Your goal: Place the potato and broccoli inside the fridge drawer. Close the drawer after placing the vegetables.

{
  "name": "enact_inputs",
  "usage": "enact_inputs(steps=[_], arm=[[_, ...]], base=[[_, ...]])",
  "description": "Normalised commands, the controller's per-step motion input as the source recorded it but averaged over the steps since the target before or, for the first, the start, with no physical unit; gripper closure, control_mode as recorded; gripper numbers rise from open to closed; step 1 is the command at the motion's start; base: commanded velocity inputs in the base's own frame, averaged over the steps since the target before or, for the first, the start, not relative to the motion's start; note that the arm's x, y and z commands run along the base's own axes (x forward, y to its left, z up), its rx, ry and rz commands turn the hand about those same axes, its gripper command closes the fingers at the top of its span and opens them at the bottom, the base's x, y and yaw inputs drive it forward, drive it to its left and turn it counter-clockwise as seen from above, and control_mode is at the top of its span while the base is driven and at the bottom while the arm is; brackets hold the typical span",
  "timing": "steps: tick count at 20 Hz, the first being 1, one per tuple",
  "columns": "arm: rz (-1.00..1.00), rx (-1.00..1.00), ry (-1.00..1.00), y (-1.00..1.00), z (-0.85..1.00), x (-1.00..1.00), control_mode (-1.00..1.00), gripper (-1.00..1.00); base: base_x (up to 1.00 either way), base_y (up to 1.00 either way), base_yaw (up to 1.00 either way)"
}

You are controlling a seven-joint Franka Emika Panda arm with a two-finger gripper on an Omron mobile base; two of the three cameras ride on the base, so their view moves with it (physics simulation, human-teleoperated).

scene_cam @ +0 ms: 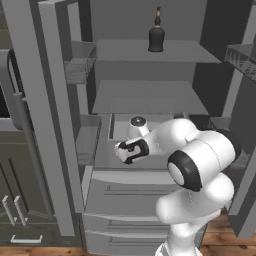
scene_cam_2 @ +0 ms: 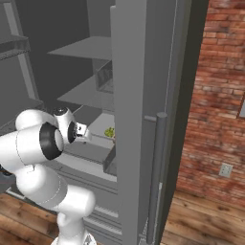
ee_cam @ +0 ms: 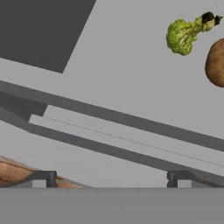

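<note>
The broccoli, a small green floret, lies on the light-grey floor of the fridge drawer, and the brown potato sits right beside it at the edge of the hand view. In the right base view the broccoli shows as a green speck inside the drawer, which stands pulled out. My gripper is open and empty, hovering above the drawer's front rim, apart from both vegetables. The hand hangs over the drawer's front; the right base view has the hand left of the broccoli.
A dark bottle stands on the upper fridge shelf. Grooved grey drawer fronts lie below the open drawer. The open fridge doors flank me: one on the left, one on the right. A brick wall is beyond.
</note>
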Motion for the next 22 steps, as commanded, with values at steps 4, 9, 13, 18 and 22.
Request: enact_inputs(steps=[4,9,13,18,22], arm=[[0.00,0.00,-0.08,0.00,0.11,0.60,-1.00,-1.00],[0.00,0.00,-0.14,0.00,0.16,0.57,-1.00,-1.00],[0.00,0.00,-0.17,0.00,0.16,0.59,-1.00,-1.00],[0.00,0.00,-0.14,-0.02,0.13,0.62,-1.00,-1.00],[0.00,0.00,-0.15,-0.03,0.04,0.57,-1.00,-1.00]], base=[[0.00,0.00,0.00],[0.00,0.00,0.00],[0.00,0.00,0.00],[0.00,0.00,0.00],[0.00,0.00,0.00]])
